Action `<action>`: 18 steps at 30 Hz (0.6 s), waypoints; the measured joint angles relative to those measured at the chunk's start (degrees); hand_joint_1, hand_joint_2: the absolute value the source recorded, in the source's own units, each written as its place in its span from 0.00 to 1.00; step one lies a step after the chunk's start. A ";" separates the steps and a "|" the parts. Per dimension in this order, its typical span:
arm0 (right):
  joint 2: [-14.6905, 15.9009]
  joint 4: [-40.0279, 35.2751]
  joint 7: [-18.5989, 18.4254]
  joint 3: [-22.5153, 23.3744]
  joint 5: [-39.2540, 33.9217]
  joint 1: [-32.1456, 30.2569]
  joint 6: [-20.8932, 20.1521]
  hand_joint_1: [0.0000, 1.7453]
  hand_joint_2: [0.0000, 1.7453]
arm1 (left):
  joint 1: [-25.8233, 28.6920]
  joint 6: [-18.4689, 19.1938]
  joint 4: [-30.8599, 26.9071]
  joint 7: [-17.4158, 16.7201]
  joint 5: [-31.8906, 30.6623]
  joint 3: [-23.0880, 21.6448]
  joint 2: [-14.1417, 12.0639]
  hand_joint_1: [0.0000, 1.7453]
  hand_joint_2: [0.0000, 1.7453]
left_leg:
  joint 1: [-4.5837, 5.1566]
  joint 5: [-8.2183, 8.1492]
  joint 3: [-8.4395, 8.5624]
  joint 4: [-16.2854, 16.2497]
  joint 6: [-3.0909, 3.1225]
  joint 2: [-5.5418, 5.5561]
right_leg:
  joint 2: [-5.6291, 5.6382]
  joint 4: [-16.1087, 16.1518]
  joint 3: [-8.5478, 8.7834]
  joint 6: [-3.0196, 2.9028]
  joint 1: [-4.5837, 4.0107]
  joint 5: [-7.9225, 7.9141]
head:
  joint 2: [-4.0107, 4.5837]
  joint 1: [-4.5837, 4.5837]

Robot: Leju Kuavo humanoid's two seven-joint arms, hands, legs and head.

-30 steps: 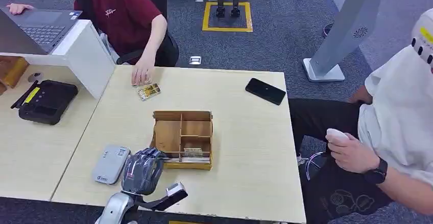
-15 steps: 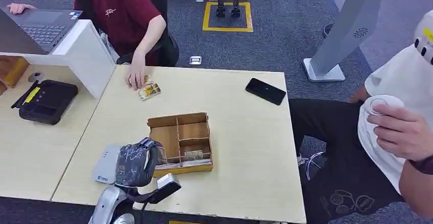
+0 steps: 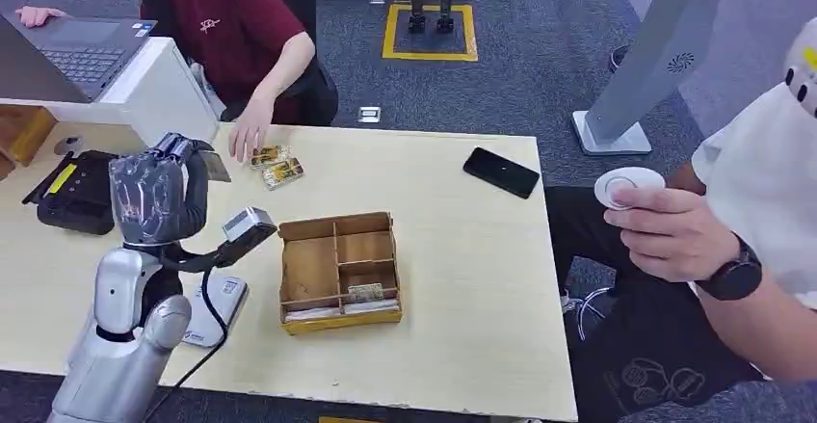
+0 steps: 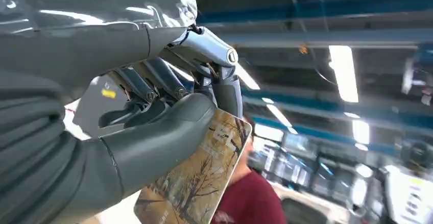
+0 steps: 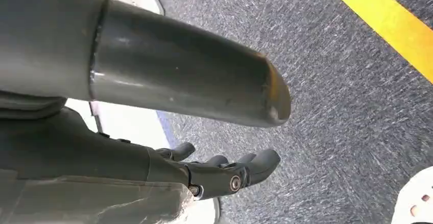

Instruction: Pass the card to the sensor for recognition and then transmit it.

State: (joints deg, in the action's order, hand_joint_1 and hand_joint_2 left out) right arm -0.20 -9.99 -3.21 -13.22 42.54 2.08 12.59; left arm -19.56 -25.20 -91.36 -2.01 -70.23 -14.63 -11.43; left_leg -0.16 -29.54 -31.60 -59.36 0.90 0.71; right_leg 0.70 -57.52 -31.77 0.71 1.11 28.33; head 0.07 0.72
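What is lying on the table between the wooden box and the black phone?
Nothing. In the head view, the tabletop between the wooden box and the black phone is bare.

My right hand (image 5: 224,175): thick grey thumb extended, darker fingers loosely curled below it, nothing between them. Beyond the fingers: dark grey carpet (image 5: 327,106), blurred. Far from the hand, past the thumb tip: a yellow floor stripe (image 5: 388,22) crossing the carpet. Behind the hand: a pale flat surface (image 5: 127,124), identity unclear. Off past the fingertips: a white rounded object (image 5: 416,201), partly cut off.
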 joint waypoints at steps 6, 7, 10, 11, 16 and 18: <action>-0.17 -0.20 -0.92 -0.11 1.55 0.88 -0.41 0.00 0.00 | -12.84 -2.79 12.31 -4.69 -3.21 2.25 0.07 1.00 1.00 | 0.00 0.09 -0.09 -0.06 0.06 -0.03 | 0.11 -0.01 -0.08 0.03 0.02 -0.12 | 0.00 -0.02; -0.17 -0.22 -0.94 -0.11 1.68 0.90 -0.44 0.00 0.00 | -14.24 -3.26 13.82 -5.03 -3.52 2.47 0.09 1.00 1.00 | 0.00 0.09 -0.10 -0.06 0.06 -0.03 | 0.09 -0.01 -0.08 0.04 0.01 -0.12 | 0.00 0.00; -0.22 -0.26 -0.98 -0.11 2.05 0.95 -0.79 0.00 0.00 | -17.10 -4.35 18.38 -5.81 -4.68 3.13 0.02 1.00 1.00 | 0.01 0.09 -0.11 -0.06 0.06 0.00 | 0.07 -0.01 -0.08 0.04 0.01 -0.12 | 0.00 -0.04; -0.22 -0.28 -1.01 -0.11 2.05 0.96 -0.96 0.00 0.00 | -17.55 -4.50 19.21 -5.88 -4.74 3.24 0.02 1.00 1.00 | 0.01 0.09 -0.12 -0.06 0.06 -0.01 | 0.08 -0.01 -0.08 0.04 0.01 -0.12 | 0.00 -0.04; -0.31 -0.46 -1.18 -0.11 2.38 1.00 -1.03 0.00 0.00 | -18.97 -5.31 23.01 -7.08 -6.82 3.48 0.04 1.00 1.00 | 0.01 0.09 -0.13 -0.06 0.06 0.00 | 0.07 -0.01 -0.08 0.04 0.01 -0.12 | 0.00 -0.04; -0.37 -0.48 -1.18 -0.11 2.42 1.07 -1.03 0.00 0.00 | -19.24 -6.03 24.56 -7.41 -7.32 3.67 0.09 1.00 1.00 | 0.01 0.09 -0.13 -0.06 0.06 -0.01 | 0.08 -0.01 -0.08 0.04 0.01 -0.12 | 0.00 -0.04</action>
State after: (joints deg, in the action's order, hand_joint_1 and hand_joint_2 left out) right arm -0.57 -10.47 -4.39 -13.33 44.96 3.15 11.56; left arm -38.80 -31.23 -66.80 -9.42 -77.55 -10.95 -11.34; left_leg -0.15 -29.45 -31.72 -59.42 0.96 0.70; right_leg 0.78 -57.53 -31.85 0.75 1.12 28.21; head 0.07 0.68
